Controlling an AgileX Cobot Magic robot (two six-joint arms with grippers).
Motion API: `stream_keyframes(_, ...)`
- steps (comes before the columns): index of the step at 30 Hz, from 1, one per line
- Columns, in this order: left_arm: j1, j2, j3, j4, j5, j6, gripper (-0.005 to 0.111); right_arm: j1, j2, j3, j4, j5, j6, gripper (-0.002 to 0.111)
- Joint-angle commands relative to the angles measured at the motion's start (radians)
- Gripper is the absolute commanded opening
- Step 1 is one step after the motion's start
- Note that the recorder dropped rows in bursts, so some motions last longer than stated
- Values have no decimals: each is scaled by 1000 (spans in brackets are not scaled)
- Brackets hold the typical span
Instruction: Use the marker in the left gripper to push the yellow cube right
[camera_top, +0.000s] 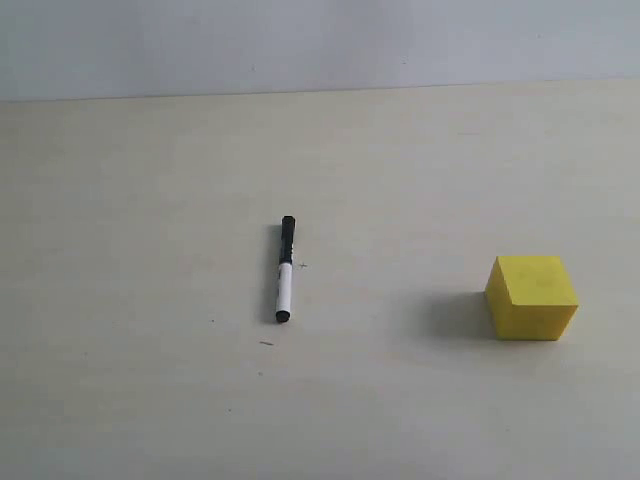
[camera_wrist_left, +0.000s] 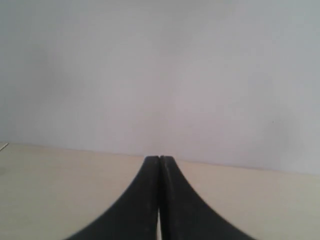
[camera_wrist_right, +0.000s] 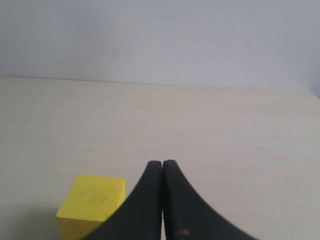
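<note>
The marker (camera_top: 285, 268) lies loose on the pale table near the middle of the exterior view, black cap pointing away, white barrel toward the front. The yellow cube (camera_top: 531, 296) sits well to its right. No arm shows in the exterior view. In the left wrist view my left gripper (camera_wrist_left: 159, 159) is shut with nothing between its fingers, and neither marker nor cube appears there. My right gripper (camera_wrist_right: 162, 163) is also shut and holds nothing; the yellow cube (camera_wrist_right: 92, 202) lies just beside one of its fingers, partly hidden by it.
The cream table (camera_top: 150, 200) ends at a light grey wall (camera_top: 320, 40) at the back. A few small dark specks (camera_top: 266, 343) mark the surface near the marker.
</note>
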Motion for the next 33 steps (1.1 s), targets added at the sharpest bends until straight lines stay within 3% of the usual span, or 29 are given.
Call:
stream_keyframes(1, -8, -6, 129, 38, -86, 78, 0, -5, -6, 5, -5, -2, -4, 0)
stream_keyframes(9, -8, -6, 225, 52, -159, 80, 0, -5, -6, 5, -5, -2, -4, 0)
stream_keyframes(22, -8, -13, 225, 52, -11, 77, 0, -5, -6, 5, -5, -2, -4, 0)
stream_keyframes(33, -8, -13, 225, 52, -13, 77, 0, -5, -6, 5, -5, -2, -4, 0)
